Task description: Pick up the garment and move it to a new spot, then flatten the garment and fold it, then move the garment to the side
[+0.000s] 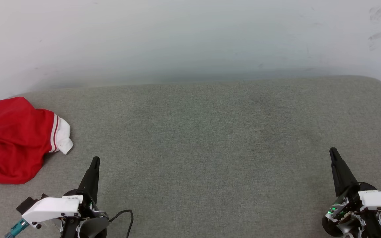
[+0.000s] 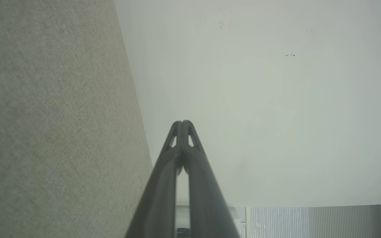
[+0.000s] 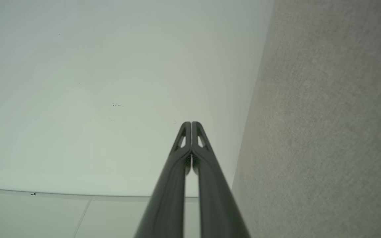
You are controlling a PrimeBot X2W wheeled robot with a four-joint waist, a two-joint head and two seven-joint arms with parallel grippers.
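While the head view shows the garment (image 1: 15, 138), wrist views face wall (image 2: 260, 99)

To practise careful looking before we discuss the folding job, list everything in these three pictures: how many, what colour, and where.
shirt: one, red with a white sleeve and striped trim, crumpled at the far left of the grey surface.
grey surface: one, grey fabric, spread out in front of the robot.
wall: one, white with a few dark scuffs, behind the surface.
cable: one, black, looping beside the left arm at the bottom edge.
left gripper: one, dark fingers, shut, lower left, apart from the shirt.
right gripper: one, dark fingers, shut, lower right.
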